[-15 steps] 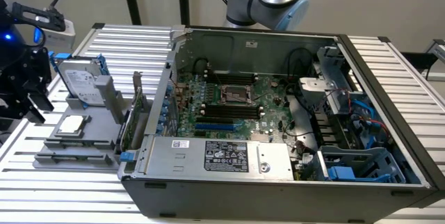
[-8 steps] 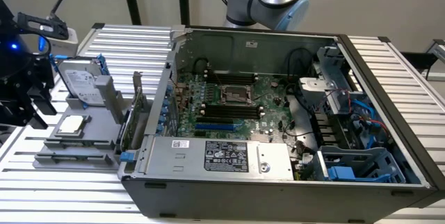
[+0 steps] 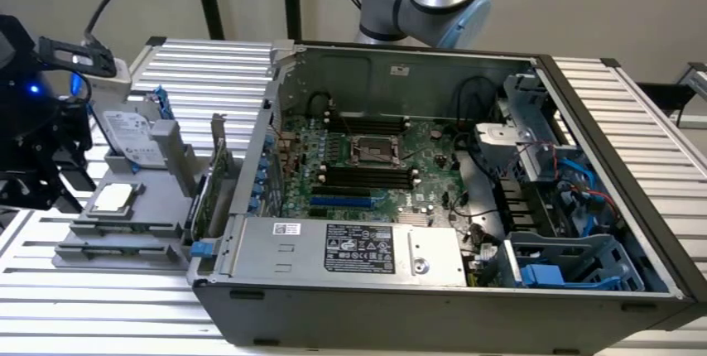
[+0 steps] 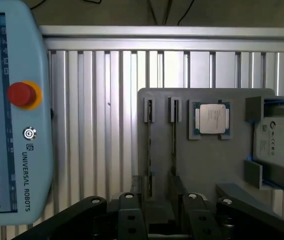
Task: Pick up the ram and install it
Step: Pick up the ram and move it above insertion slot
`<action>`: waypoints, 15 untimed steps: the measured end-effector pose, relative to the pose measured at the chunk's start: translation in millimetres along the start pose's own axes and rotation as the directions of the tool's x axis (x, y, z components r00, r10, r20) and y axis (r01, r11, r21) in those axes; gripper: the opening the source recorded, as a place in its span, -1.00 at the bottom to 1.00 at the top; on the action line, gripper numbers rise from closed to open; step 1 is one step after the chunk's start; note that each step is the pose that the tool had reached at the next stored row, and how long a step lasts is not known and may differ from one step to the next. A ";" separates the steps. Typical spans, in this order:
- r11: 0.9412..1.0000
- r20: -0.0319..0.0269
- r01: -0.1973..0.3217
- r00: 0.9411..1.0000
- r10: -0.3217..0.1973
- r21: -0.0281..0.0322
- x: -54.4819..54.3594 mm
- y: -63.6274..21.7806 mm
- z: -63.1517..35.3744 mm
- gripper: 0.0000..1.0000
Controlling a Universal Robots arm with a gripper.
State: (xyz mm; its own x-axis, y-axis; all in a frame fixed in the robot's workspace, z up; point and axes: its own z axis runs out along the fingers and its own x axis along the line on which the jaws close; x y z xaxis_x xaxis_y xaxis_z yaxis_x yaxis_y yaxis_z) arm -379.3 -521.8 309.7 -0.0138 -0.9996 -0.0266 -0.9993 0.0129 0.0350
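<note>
Though seen edge-on, the long thin ram stick (image 4: 174,145) apparently stands in a slot of the grey plastic holder tray (image 4: 207,170), at nine o'clock from the open dark computer case (image 3: 442,306); the black hand (image 4: 157,185) hovers above, fingers apart, empty. Judged light, stiff, fragile: pinch its flat faces mid-length

You see the ram (image 4: 173,145) edge-on (a thin dark strip), upright in the grey holder's (image 4: 207,170) slot beside the processor (image 4: 212,119).
</note>
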 end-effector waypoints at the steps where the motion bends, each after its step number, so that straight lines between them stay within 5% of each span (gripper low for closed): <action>1: 1.000 0.000 0.001 1.000 -0.001 0.000 0.1 -0.1 1.8 -0.27; 15: 1.000 0.000 0.003 1.000 -0.003 0.000 0.9 -1.0 27.3 -0.27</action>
State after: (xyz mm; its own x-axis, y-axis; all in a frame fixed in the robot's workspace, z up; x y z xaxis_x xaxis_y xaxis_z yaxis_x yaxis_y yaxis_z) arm -379.3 -521.9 282.4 -0.0106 -0.9996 -0.0266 -0.9993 0.0096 0.0350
